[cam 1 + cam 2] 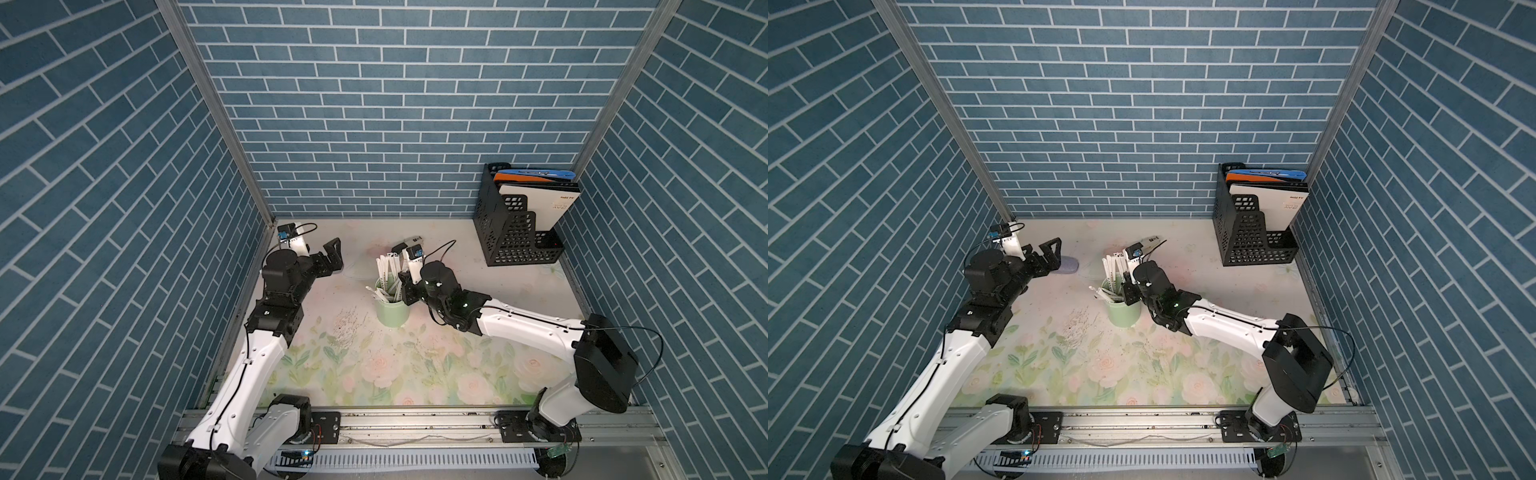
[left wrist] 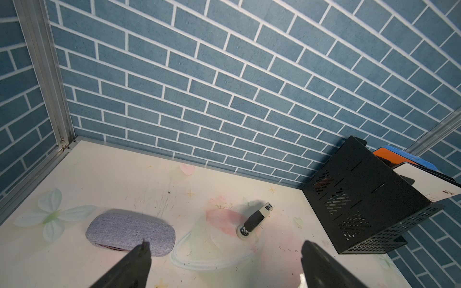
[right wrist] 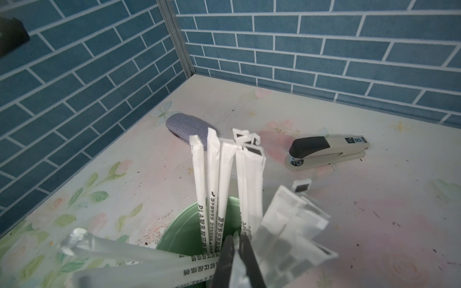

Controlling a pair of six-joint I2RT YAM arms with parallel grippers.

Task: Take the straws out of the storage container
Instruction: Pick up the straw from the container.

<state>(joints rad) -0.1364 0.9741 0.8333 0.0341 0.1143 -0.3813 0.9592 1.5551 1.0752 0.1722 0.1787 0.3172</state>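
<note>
My right end effector [image 3: 237, 246] is dark matt plastic; the straws [image 3: 224, 174] wear matt white paper; the storage container [image 1: 390, 316] looks smooth, faintly glossy; grey case [image 2: 129, 230], woven cloth; file holder [image 2: 361, 199], matt black perforated metal.

A pale green cup [image 1: 1123, 313] stands upright on the flowered desk [image 1: 1225, 286], with white straws [image 1: 1112, 268] sticking out of it, some leaning sideways. The right gripper [image 1: 1128, 293], closed, is at the cup's rim among the straws. The left gripper [image 1: 1055, 254] hangs well apart, its jaws wide.
</note>
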